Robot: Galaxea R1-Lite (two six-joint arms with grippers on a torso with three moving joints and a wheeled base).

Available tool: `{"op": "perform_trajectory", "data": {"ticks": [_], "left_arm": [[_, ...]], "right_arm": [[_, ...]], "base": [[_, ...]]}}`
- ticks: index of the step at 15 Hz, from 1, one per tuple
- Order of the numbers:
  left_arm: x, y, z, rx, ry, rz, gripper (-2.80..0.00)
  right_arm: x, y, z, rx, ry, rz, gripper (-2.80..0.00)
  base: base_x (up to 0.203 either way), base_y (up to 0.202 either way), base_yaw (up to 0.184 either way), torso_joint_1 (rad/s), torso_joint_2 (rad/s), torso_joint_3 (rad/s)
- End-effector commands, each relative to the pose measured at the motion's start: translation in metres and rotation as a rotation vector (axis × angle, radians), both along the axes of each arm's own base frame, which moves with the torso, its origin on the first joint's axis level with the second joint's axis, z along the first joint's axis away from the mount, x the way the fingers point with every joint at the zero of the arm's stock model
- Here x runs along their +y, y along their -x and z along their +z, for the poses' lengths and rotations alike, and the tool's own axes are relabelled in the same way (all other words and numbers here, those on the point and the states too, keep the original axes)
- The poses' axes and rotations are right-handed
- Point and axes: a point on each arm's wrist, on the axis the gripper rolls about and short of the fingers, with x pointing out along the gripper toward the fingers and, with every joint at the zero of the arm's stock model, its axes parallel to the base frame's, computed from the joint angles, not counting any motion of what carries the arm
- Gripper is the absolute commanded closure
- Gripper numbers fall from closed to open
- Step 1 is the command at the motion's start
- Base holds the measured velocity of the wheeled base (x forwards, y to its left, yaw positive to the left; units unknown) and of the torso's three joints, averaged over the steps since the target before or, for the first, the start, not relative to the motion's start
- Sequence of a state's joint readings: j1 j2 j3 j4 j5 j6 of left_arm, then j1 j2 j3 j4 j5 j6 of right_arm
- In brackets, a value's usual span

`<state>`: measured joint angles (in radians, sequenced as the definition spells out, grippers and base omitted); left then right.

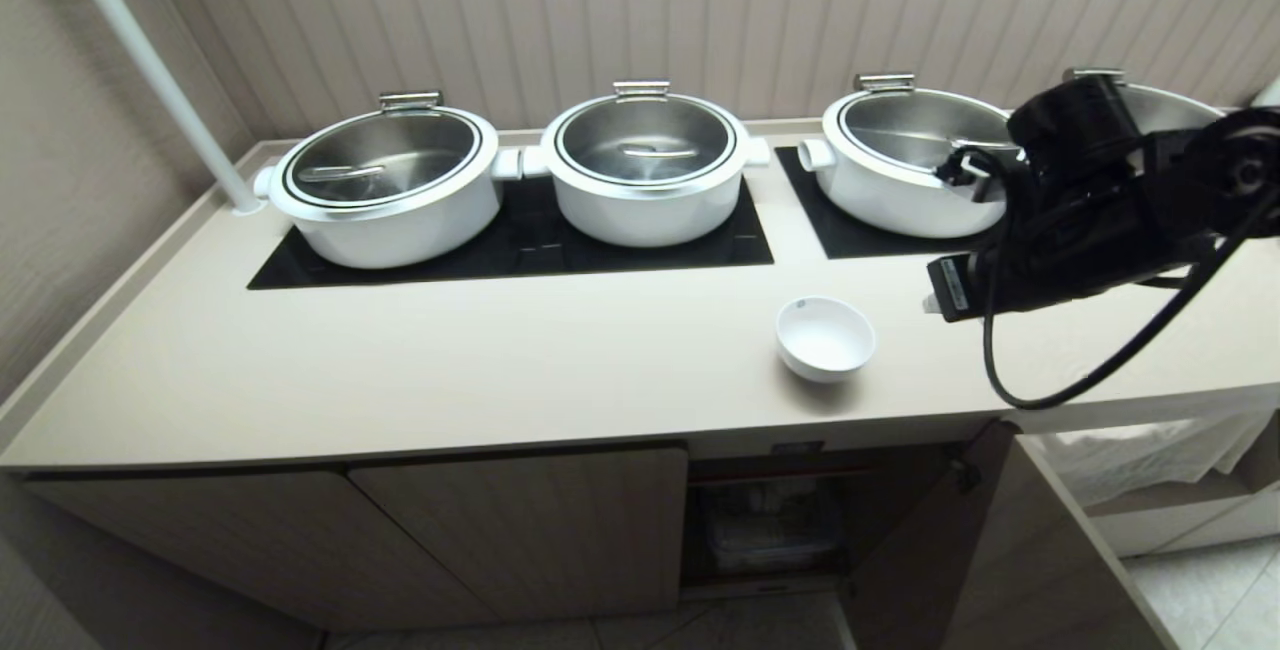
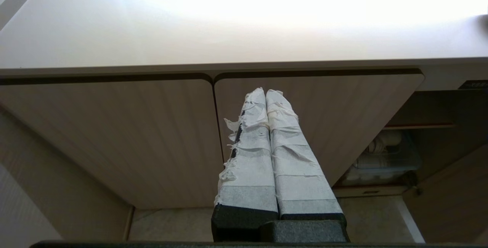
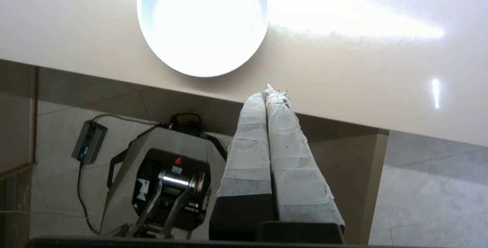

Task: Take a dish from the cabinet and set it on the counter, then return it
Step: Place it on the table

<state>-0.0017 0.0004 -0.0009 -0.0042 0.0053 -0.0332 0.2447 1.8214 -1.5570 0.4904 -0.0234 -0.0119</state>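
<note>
The dish (image 1: 825,335), a small white bowl, stands upright and empty on the beige counter (image 1: 450,370) near its front edge. It also shows at the top of the right wrist view as a bright round dish (image 3: 204,23). My right gripper (image 3: 268,92) is shut and empty, hovering over the counter's front edge (image 3: 343,87), apart from the dish. The right arm (image 1: 1090,220) hangs above the counter to the right of the dish. Below the dish the cabinet (image 1: 540,520) has its right door (image 1: 930,540) swung open. My left gripper (image 2: 265,92) is shut and empty, low in front of the closed cabinet doors (image 2: 114,133).
Four white steel-lidded pots (image 1: 645,165) sit on black cooktop panels (image 1: 520,250) behind the dish. A clear bin (image 1: 770,530) with white cups sits inside the open compartment. A white pole (image 1: 150,65) rises at the left. A cloth-draped shelf (image 1: 1150,455) lies to the right.
</note>
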Motion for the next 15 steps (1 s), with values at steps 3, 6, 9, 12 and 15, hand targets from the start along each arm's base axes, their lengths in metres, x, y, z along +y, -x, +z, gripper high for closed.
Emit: {"op": "perform_trajectory", "data": {"ticks": [3, 6, 9, 12, 15], "left_arm": [[0.000, 0.000, 0.000, -0.002, 0.001, 0.001, 0.00], [0.000, 0.000, 0.000, -0.002, 0.001, 0.001, 0.00], [0.000, 0.000, 0.000, -0.001, 0.001, 0.001, 0.00], [0.000, 0.000, 0.000, 0.000, 0.001, 0.001, 0.00], [0.000, 0.000, 0.000, -0.002, 0.001, 0.001, 0.00]], "right_arm": [[0.003, -0.024, -0.016, 0.117, -0.052, -0.063, 0.00], [0.006, -0.037, -0.020, 0.126, -0.083, -0.084, 0.00], [0.011, -0.057, -0.022, 0.121, -0.092, -0.078, 0.00], [0.012, -0.071, -0.026, 0.129, -0.089, -0.083, 0.00], [0.010, -0.074, -0.033, 0.160, -0.081, -0.089, 0.00]], "base": [[0.000, 0.000, 0.000, 0.000, 0.00, 0.000], [0.000, 0.000, 0.000, 0.000, 0.00, 0.000], [0.000, 0.000, 0.000, 0.000, 0.00, 0.000], [0.000, 0.000, 0.000, 0.000, 0.00, 0.000], [0.000, 0.000, 0.000, 0.000, 0.00, 0.000]]}}
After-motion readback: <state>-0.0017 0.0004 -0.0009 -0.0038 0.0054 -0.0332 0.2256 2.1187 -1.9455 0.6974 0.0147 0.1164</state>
